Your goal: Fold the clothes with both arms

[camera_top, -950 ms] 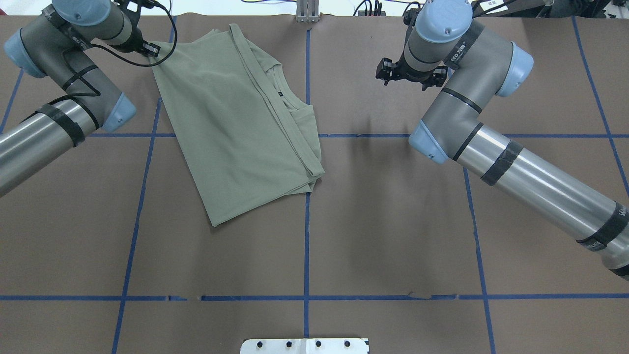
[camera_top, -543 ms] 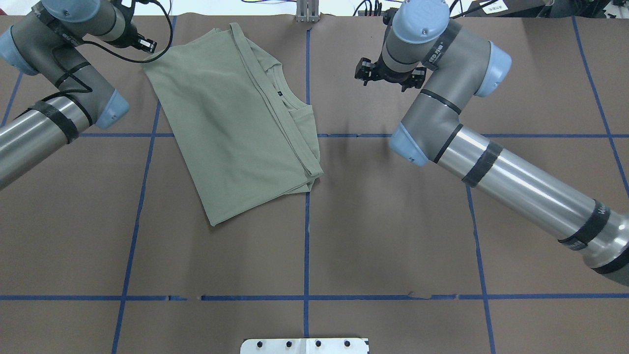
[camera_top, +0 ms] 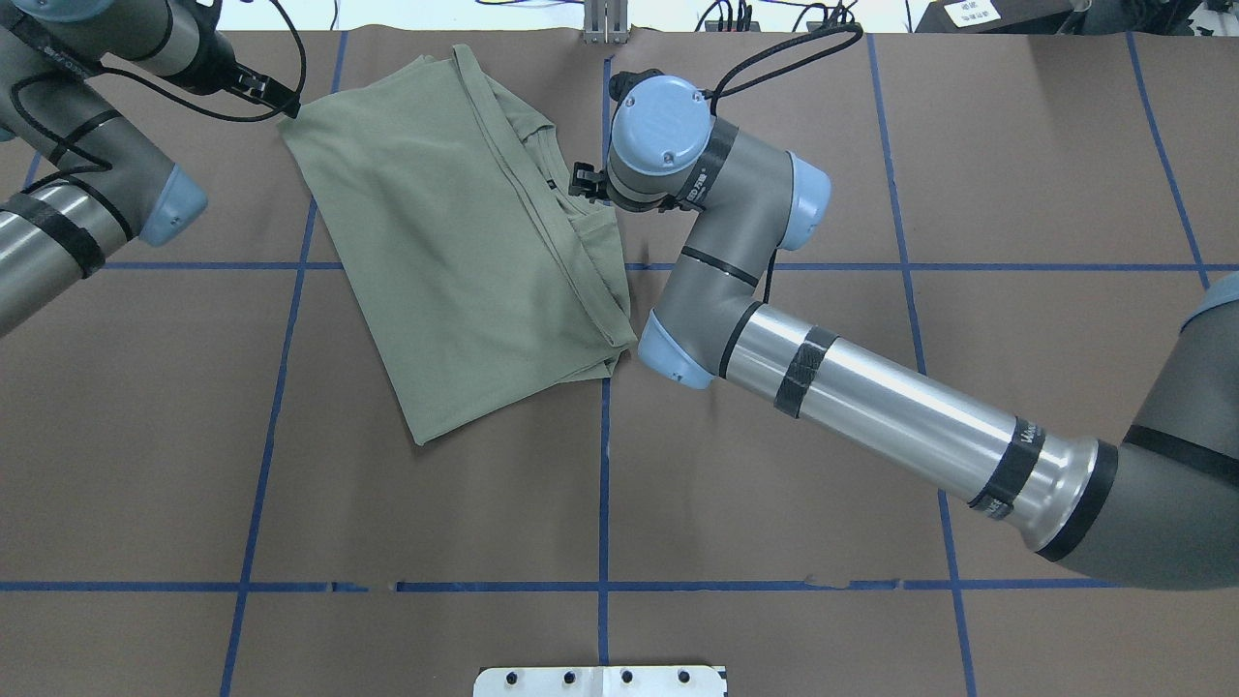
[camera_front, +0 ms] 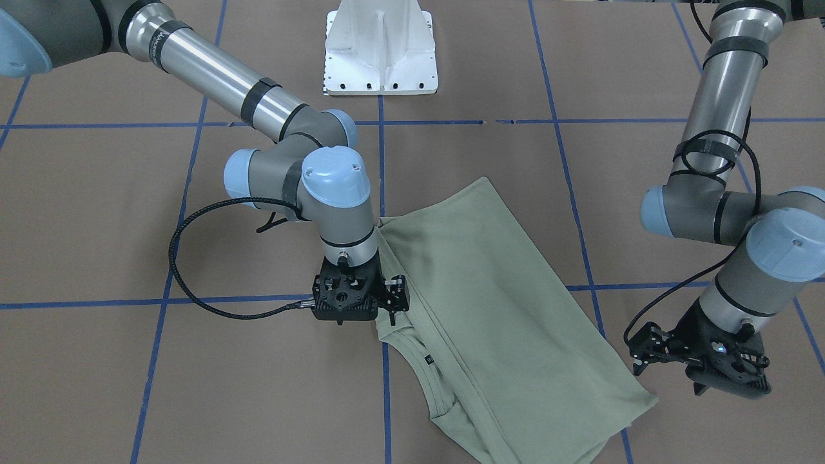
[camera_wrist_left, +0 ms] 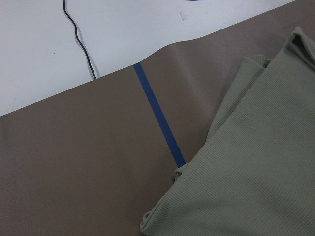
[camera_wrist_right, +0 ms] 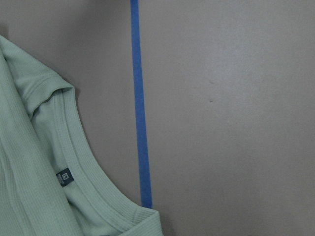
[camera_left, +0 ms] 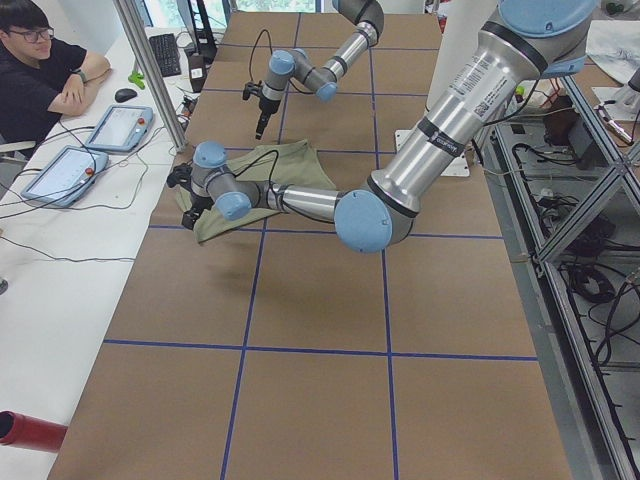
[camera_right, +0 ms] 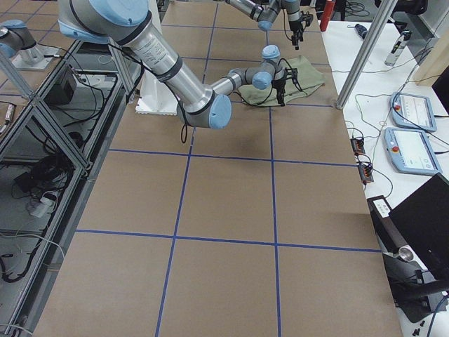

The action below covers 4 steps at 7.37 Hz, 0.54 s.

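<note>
Sage-green knit, the shirt lies folded flat on the brown-papered table. It sits close to the far edge and just on the robot's left of the middle blue tape line, with its neckline turned toward that line. The right gripper points down at a slant over the collar, beside the small black neck label. I cannot tell whether its fingers are spread or pressed together, but they are not pinching the cloth. The left gripper hangs over bare paper just off the shirt's far left corner, apart from the cloth. Whether its fingers are spread or pressed together cannot be made out either.
</note>
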Tool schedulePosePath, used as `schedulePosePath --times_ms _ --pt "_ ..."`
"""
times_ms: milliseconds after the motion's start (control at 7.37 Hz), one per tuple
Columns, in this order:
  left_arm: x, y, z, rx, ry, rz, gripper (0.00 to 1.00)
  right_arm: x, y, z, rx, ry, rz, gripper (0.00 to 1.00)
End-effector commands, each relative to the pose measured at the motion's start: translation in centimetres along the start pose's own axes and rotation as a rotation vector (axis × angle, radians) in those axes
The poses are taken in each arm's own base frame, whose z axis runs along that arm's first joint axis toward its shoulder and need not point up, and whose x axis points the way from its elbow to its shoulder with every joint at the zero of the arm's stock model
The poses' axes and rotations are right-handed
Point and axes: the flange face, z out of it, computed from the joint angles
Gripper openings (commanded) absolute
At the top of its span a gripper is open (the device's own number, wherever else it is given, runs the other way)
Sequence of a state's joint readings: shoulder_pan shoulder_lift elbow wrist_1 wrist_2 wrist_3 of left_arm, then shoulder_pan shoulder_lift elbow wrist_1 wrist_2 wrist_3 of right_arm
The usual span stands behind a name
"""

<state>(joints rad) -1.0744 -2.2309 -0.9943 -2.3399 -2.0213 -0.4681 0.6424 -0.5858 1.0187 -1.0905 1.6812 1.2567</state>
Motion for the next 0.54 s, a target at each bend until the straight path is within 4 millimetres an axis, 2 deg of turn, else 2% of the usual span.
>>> schedulePosePath --times_ms 0,272,407 --pt "-0.4 0.7 -0.1 0.005 0.004 0.001 1.00 -0.9 2.1 1.2 -0.002 -0.002 -0.013 0.89" --pt "-0.2 0.7 -0.1 0.006 0.006 0.003 1.00 -1.0 3.4 2.1 0.015 0.019 -0.024 0.88" --pt "-0.3 0.8 -0.1 0.005 0.005 0.003 1.00 -0.8 3.4 2.5 0.014 0.027 -0.024 0.81"
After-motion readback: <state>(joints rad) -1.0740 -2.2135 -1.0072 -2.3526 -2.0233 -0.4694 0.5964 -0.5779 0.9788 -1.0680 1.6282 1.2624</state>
